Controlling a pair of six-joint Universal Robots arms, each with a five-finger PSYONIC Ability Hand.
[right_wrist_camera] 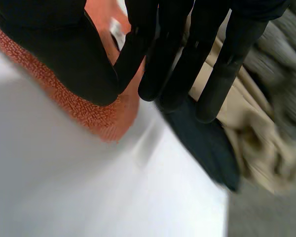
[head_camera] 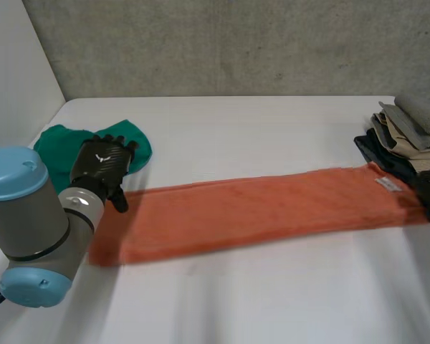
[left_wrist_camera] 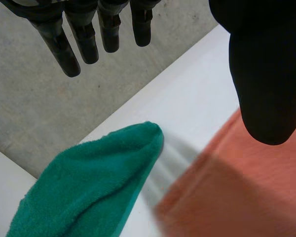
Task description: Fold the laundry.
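Head view first: the orange towel (head_camera: 258,211) lies as one long narrow strip across the white table (head_camera: 272,308), one short end close to the robot's left arm, the other right up against the pile of folded clothes (head_camera: 410,132). The left hand (head_camera: 104,166) hovers above that near end, with the crumpled green cloth (head_camera: 57,147) just beyond it. By the look of it the strip now wants folding end to end, and to do that well each hand should take its own short end squarely, lift it clear, and lay one end on the other with the long edges lined up. The left hand must also keep away from the green cloth so only the towel comes up. In the left wrist view the fingers (left_wrist_camera: 64,49) hang straight and the thumb (left_wrist_camera: 266,74) stands wide of them, nothing held. The towel's end sits under the thumb, the green cloth under the fingertips, a strip of bare table between the two. In the right wrist view the right hand (right_wrist_camera: 54,54) sits on the towel's far corner by the white label (right_wrist_camera: 118,34), hard against the pile's dark bottom garment. Whether it actually has hold of the towel, I cannot tell
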